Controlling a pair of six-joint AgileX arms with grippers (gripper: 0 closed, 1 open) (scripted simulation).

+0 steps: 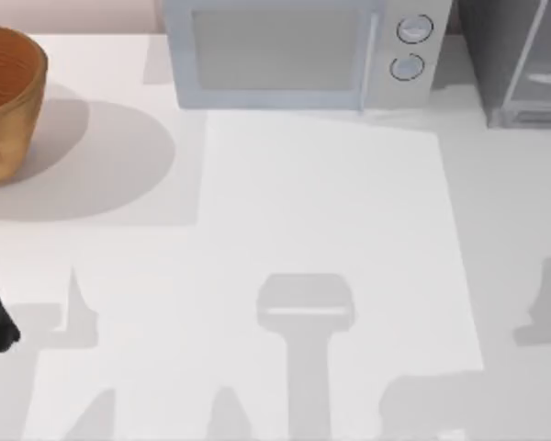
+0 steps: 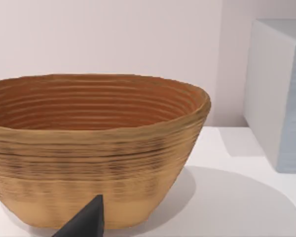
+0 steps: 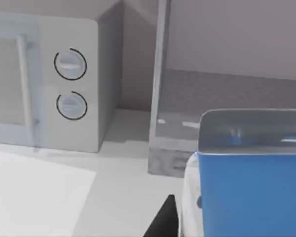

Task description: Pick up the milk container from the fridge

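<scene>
Right gripper (image 3: 164,221): a dark tip of it sits just beside the milk container's white side; I cannot tell whether it is apart or clamped
Milk container (image 3: 251,192): blue top close to the wrist camera, in front of the fridge (image 3: 160,98), near its light frame bar
Step in hand: likely securing the carton; take it squarely on the body, keep it upright, draw straight back
Risk: clipping the frame bar or the microwave (image 3: 69,84) alongside
Left gripper (image 2: 86,219): parked at the table (image 1: 331,211) left, facing the basket (image 2: 98,148); state unclear
</scene>
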